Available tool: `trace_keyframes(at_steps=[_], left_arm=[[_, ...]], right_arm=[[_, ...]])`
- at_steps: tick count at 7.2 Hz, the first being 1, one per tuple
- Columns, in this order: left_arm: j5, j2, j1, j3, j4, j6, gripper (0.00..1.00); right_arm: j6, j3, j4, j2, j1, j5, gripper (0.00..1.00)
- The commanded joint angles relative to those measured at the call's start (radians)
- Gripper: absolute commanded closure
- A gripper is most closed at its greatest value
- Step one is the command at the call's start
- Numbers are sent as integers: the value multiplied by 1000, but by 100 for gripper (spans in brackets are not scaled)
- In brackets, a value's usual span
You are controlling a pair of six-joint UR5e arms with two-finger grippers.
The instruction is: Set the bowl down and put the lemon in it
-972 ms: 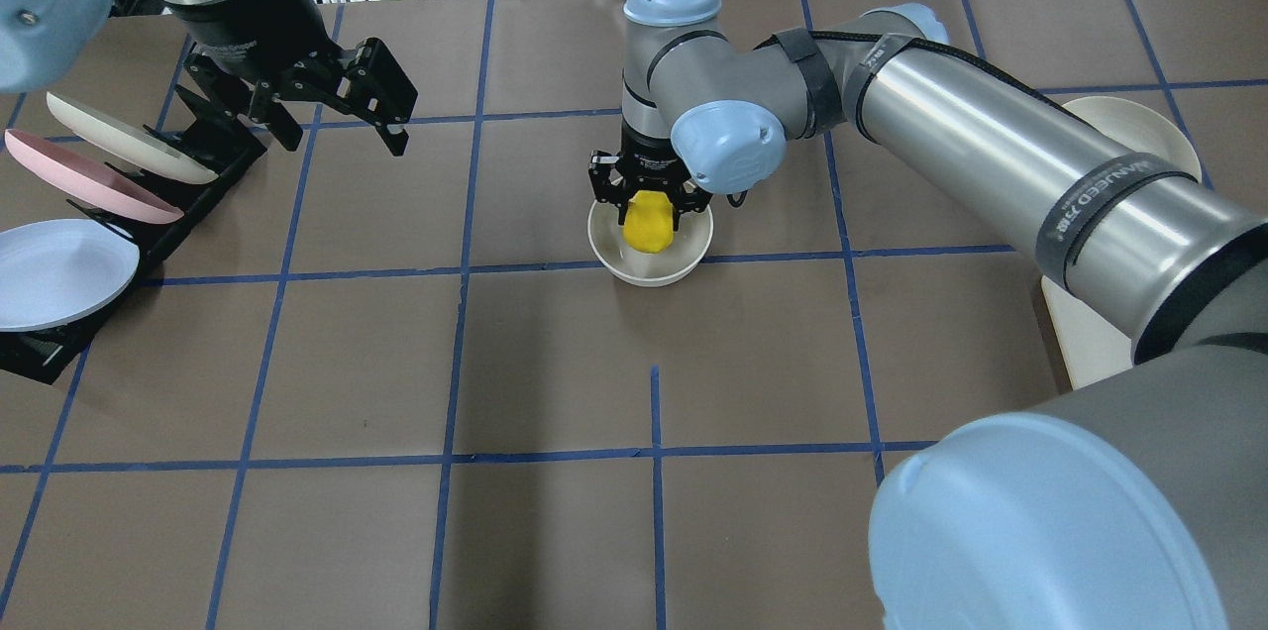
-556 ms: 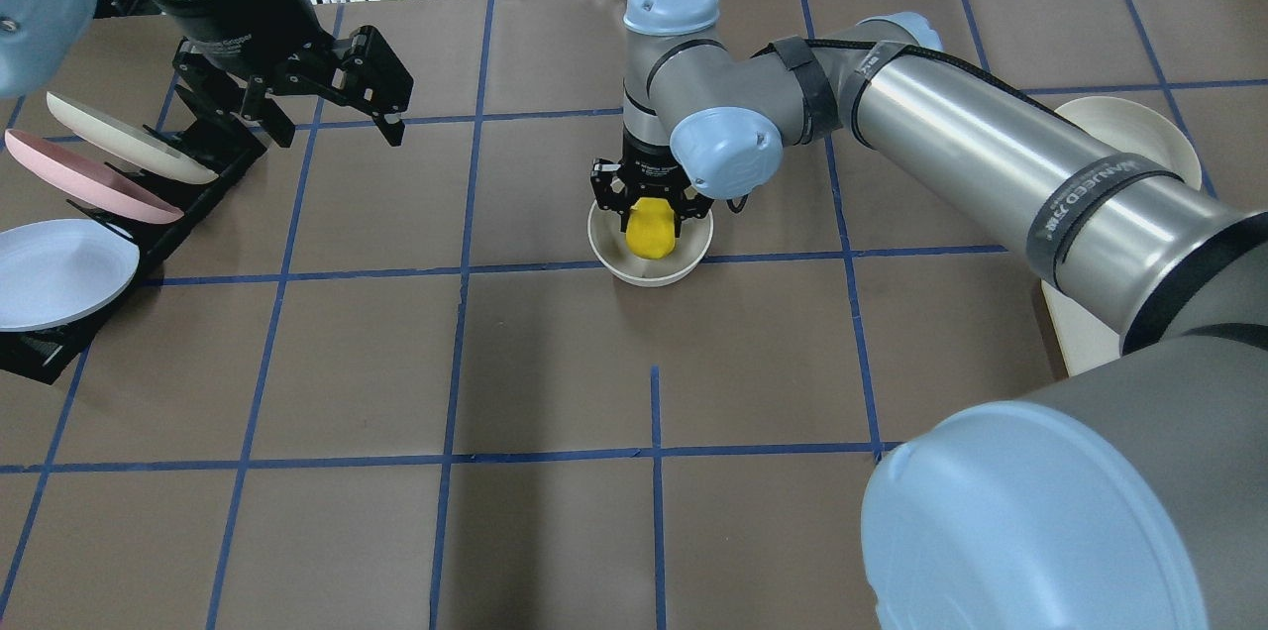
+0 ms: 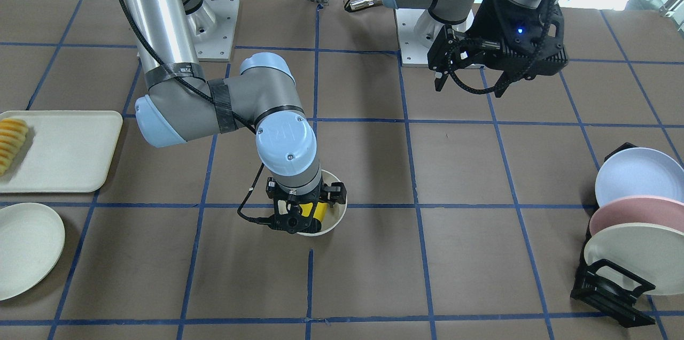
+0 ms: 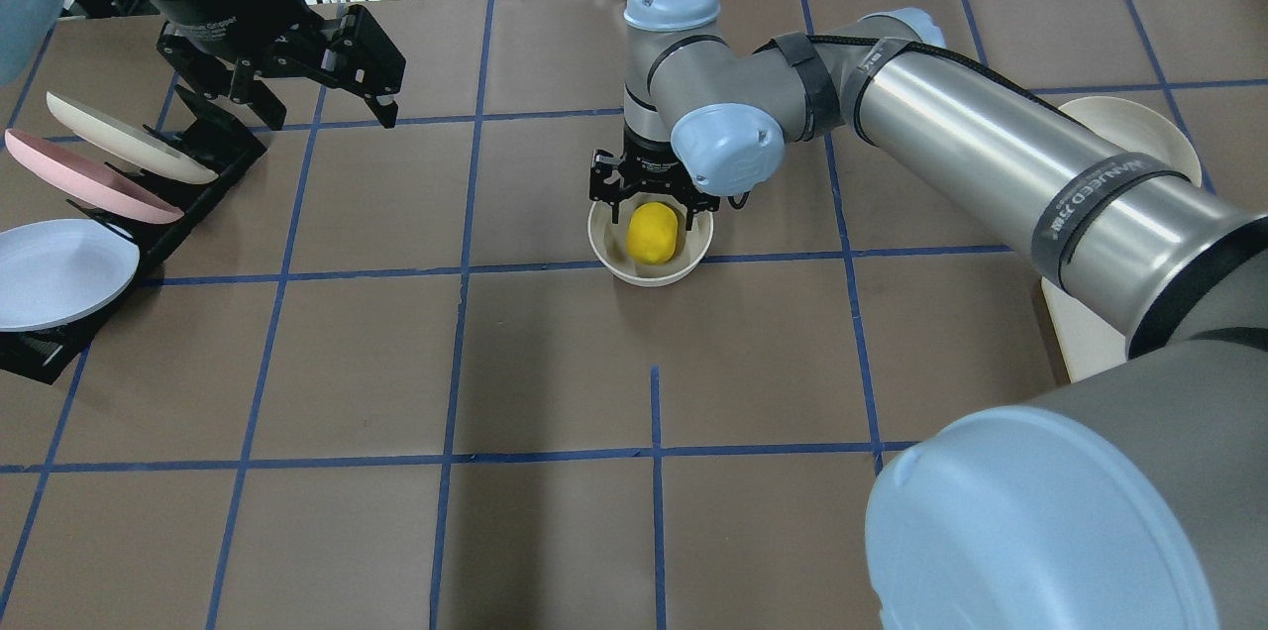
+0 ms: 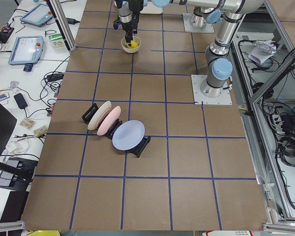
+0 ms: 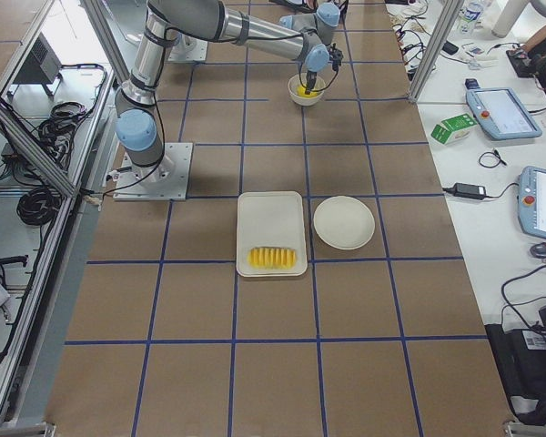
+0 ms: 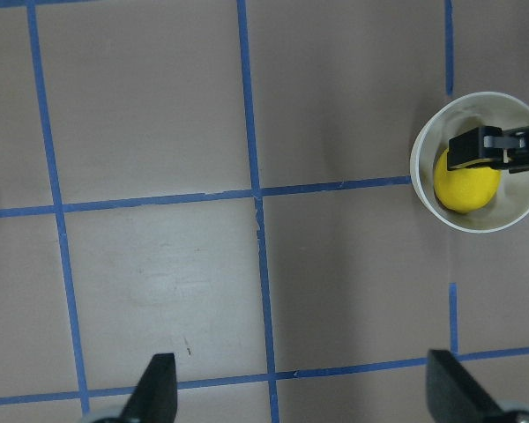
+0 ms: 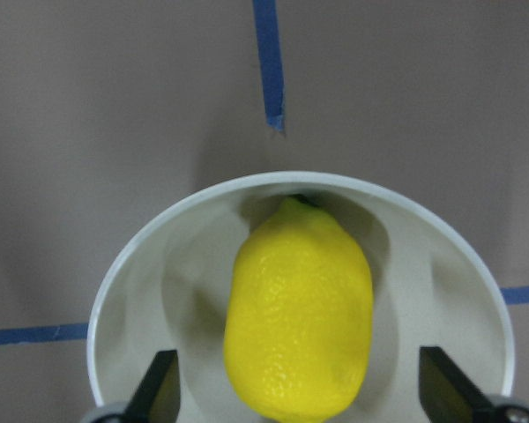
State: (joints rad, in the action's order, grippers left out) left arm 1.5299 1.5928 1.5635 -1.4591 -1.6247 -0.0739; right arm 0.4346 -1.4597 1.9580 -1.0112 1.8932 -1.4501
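Lemon: the yellow lemon (image 8: pixel 300 322) lies lengthwise inside the bowl (image 8: pixel 141 300), one pointed end up against the bowl's wall.
Bowl: it stands upright on the brown table (image 4: pixel 555 363) near the middle, just beside a blue tape line.
Right pincer: the right gripper (image 4: pixel 653 197) hangs straight down over the bowl with its two fingers spread. One finger sits on each side of the lemon, with bare bowl showing between each tip and the fruit, so it grips nothing.
Left pincer: the left gripper (image 4: pixel 327 115) hovers well apart from the bowl, above bare table. Its fingers are wide apart and empty.
Progress: by my reading both parts of the task look done, and only a clean lift away remains.
Risk: the fingertips seem to sit low, near the bowl's rim. If the arm pulls away sideways rather than straight up, a finger could catch the rim and drag or tip the light bowl.
Second risk: a brush against the lemon could roll it, though the deep wall should keep it in.
Hidden: the wrist camera cuts off both fingertips at its lower edge, so I cannot tell how deep they reach.
Also unclear: from across the table the wrist covers most of the bowl, and both end views show it too small to read.
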Motion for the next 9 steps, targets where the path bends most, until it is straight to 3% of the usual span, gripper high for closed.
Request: trace_keyframes(at_steps=[1, 3, 5, 7, 9], left_arm=[[16, -4, 0, -9, -1, -4, 0], [33, -17, 3, -14, -4, -3, 0], [29, -36, 4, -26, -11, -9, 0], [35, -36, 4, -20, -7, -1, 0], [35, -28, 4, -20, -11, -1, 0]], right_arm=[[-17, 6, -80, -131, -35, -4, 0], [-145, -10, -232, -290, -155, -73, 0], [-264, -14, -384, -392, -331, -76, 0], [-307, -68, -454, -508, -352, -81, 0], [-297, -158, -439, -610, -356, -81, 0]])
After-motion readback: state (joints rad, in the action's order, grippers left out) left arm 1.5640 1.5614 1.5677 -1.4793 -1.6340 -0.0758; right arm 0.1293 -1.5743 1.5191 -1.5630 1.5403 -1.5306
